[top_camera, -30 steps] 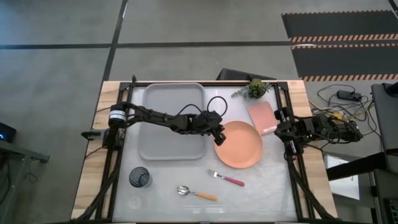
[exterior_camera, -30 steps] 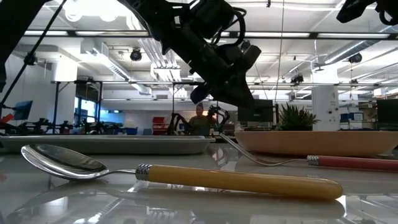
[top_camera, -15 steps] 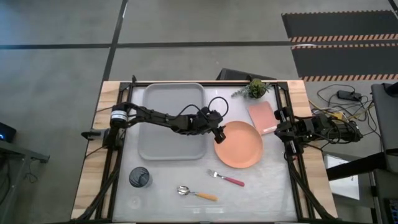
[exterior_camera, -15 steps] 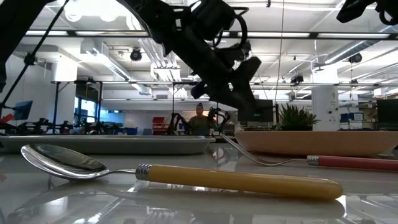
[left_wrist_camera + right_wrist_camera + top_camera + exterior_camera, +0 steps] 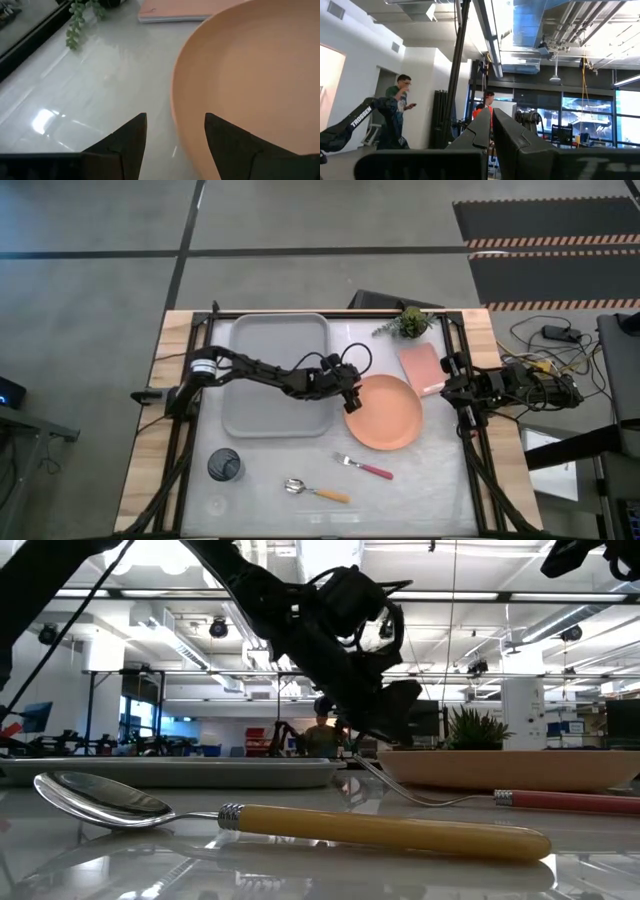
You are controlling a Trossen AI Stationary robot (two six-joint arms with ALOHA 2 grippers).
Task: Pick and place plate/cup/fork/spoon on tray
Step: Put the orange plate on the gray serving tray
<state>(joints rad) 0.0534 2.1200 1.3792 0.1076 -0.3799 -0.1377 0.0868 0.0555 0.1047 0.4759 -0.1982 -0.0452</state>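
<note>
Our left gripper (image 5: 175, 132) hung with fingers spread, straddling the near rim of the plate (image 5: 250, 75), presumably to pinch it for the tray (image 5: 275, 375) behind. Whether it touched, we could not tell. Our right gripper (image 5: 490, 131) waited far beyond, fingers nearly together.

We see the left gripper (image 5: 351, 402) low at the plate's (image 5: 390, 416) near rim, its jaws apart and straddling that edge, bare bench (image 5: 85, 95) under one side. The tray (image 5: 262, 340) lies just beside it, uncluttered. Beyond the plate, a pink slab (image 5: 423, 367) and plant (image 5: 409, 321) crowd the bench corner. The fork (image 5: 364, 467), spoon (image 5: 315, 491) and cup (image 5: 224, 466) lie well apart.
</note>
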